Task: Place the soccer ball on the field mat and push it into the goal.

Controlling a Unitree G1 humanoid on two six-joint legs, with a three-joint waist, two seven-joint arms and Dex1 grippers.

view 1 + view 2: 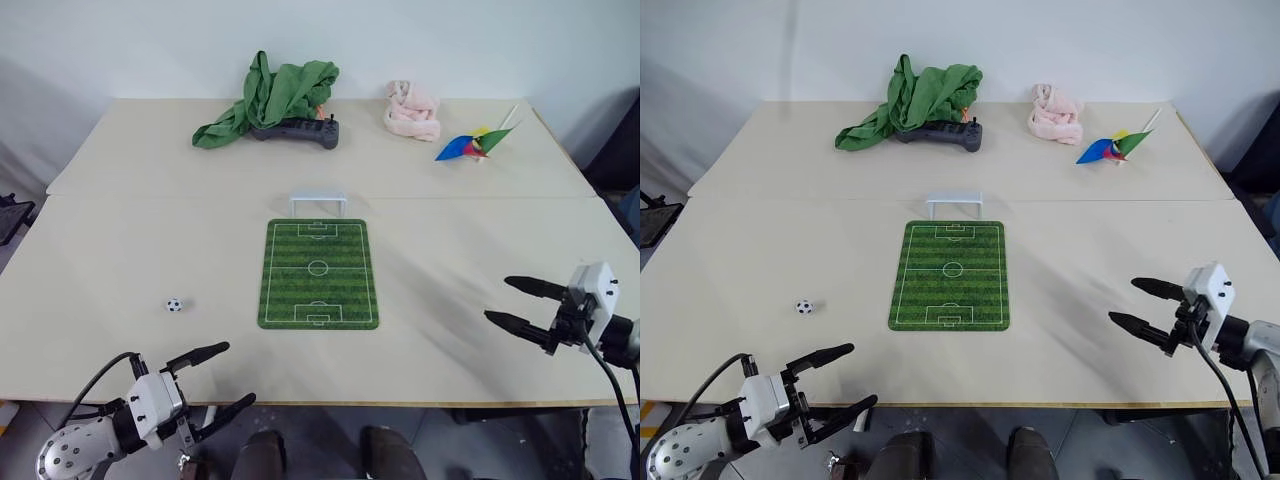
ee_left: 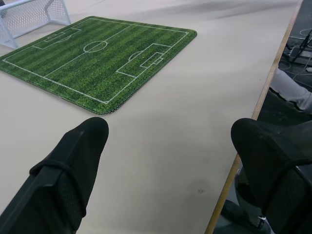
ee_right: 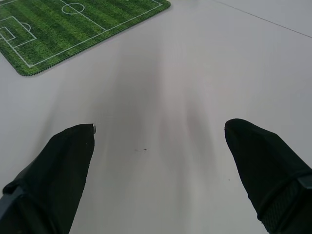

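Note:
The tiny soccer ball [image 1: 174,304] lies on the bare table, left of the field mat [image 1: 318,273]. The green striped mat sits mid-table, and the small white goal [image 1: 318,203] stands at its far end. My left gripper [image 1: 230,376] hovers open at the table's near edge, nearer than the ball and a little to its right, with nothing between its fingers. Over the table's right side, well right of the mat, my right gripper [image 1: 497,299] is open and empty too. Part of the mat [image 2: 97,58] and the goal's net [image 2: 29,17] appear in the left wrist view.
At the back of the table lie a crumpled green cloth [image 1: 272,95] over a black controller [image 1: 298,132], a pink cloth [image 1: 412,110] and a coloured pinwheel [image 1: 474,143]. The table's near edge [image 1: 400,403] runs close by my left gripper.

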